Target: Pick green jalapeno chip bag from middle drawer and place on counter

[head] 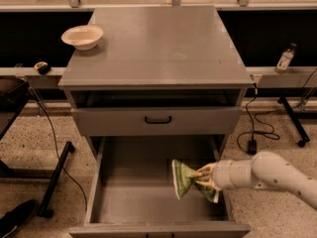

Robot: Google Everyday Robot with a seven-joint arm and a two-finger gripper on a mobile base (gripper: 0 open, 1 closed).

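green jalapeno chip bag (184,178) pinched by gripper (204,177) over middle drawer (129,202) | counter (158,43) grey | speckled floor (29,143)

Hand (203,176) low centre-right, clamped, arm outstretched

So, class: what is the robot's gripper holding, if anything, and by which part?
The gripper, over the right side of the middle drawer, holds the green jalapeno chip bag by its right edge.
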